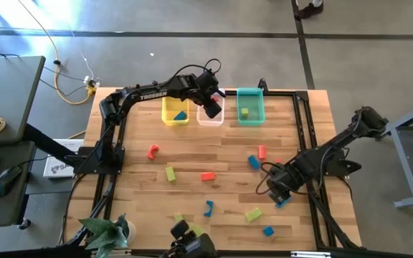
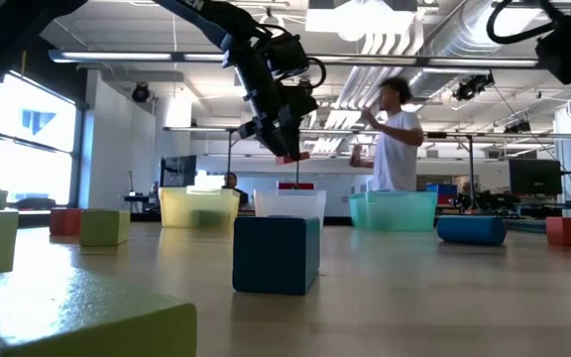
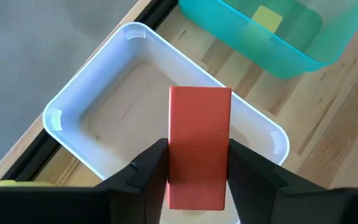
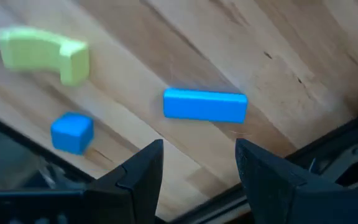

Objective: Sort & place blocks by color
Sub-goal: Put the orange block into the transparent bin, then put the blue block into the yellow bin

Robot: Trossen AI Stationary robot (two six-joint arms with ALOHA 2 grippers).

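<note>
Okay, I've got the left gripper (image 1: pixel 212 106) up over the clear bin (image 1: pixel 211 113) at 12 o'clock on the table (image 1: pixel 192 193), fingers clamped on a red block (image 3: pixel 199 146). Left wrist view puts that block directly above the bin's open interior; low view shows it held clear above the rim.

Bins sit in a row along the far edge: yellow bin (image 1: pixel 175 110) holds a blue block (image 1: pixel 181 115), the clear bin looks to have nothing in it, teal bin (image 1: pixel 250 107) holds a yellow-green block (image 1: pixel 244 112).

Right gripper (image 1: pixel 281 192) is low at about 4 o'clock, fingers spread apart, hovering just short of a blue bar (image 4: pixel 205 104) that lies flat on the wood. In the right wrist view a yellow-green arch (image 4: pixel 44 53) and a small blue cube (image 4: pixel 71 132) lie near the bar, apart from it.

Loose blocks are spread over the mid and near table: red ones (image 1: pixel 207 176), yellow-green (image 1: pixel 171 173), blue (image 1: pixel 209 208).
</note>
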